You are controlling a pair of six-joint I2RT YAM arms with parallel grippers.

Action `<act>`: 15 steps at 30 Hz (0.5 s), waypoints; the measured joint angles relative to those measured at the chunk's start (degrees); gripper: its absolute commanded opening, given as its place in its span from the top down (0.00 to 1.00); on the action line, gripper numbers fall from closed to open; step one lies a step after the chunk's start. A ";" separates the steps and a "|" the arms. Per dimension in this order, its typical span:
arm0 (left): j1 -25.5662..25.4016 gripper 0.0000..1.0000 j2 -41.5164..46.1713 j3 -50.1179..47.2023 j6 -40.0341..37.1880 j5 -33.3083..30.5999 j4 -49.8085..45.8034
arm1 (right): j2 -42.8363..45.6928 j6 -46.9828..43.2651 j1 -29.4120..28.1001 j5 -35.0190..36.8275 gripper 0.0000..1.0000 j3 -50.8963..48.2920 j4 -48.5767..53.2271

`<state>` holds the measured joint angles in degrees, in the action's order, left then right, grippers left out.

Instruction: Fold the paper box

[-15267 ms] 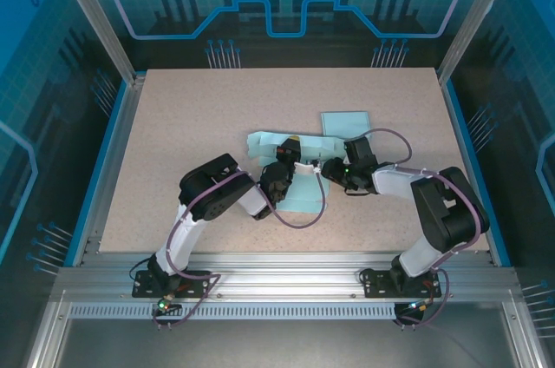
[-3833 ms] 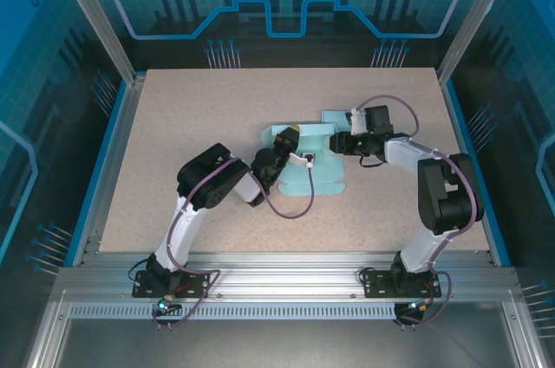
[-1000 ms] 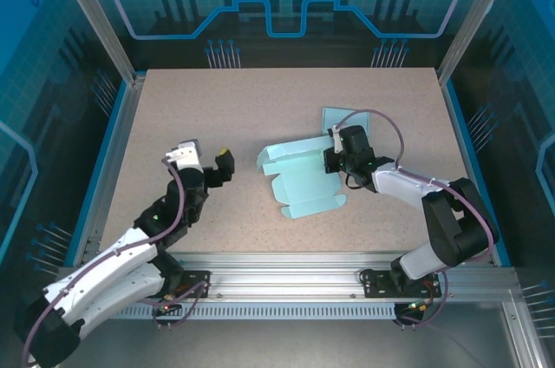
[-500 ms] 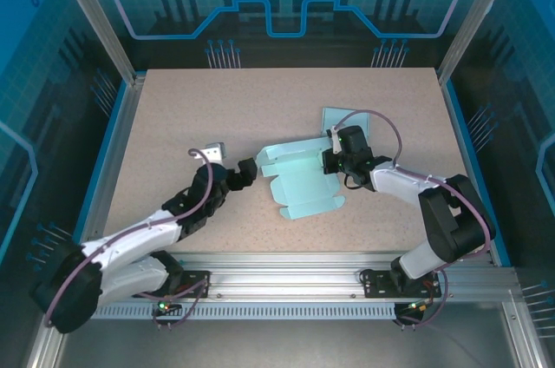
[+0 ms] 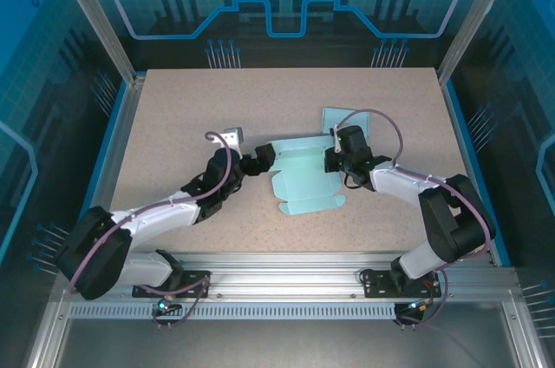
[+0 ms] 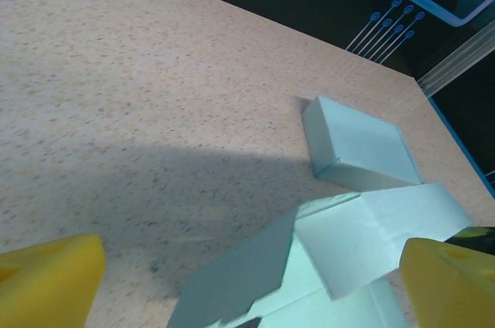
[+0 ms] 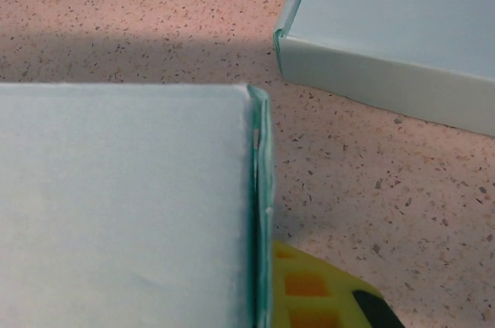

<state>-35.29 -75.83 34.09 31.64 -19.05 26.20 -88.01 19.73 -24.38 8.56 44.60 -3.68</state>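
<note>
Two arms reach in over the speckled beige surface (image 5: 191, 108). Right gripper (image 5: 334, 158): jaws pinched tight on the right-hand edge of the half-folded pale teal paper box (image 5: 303, 181). In the right wrist view a yellow pad (image 7: 309, 289) sits against the upright paper wall.

The box lies between the two sets of jaws. Its flat part is spread on the surface on the near side of them, and one long wall is raised, running from the right jaws toward the left jaws.

Left gripper (image 5: 258, 158): jaws spread wide at the box's left end. In the left wrist view the raised corner sits between them; contact can't be told.

A closed pale teal carton (image 5: 347, 119) sits just beyond the right jaws, apart from the box.
</note>
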 measured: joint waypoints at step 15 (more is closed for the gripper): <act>0.00 0.01 -6.49 3.43 2.10 -0.44 -1.97 | 0.00 0.11 0.00 0.04 1.00 -0.02 -0.70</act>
<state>-35.29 -82.32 37.52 33.74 -19.49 24.23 -88.01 19.84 -24.38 8.60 44.58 -4.38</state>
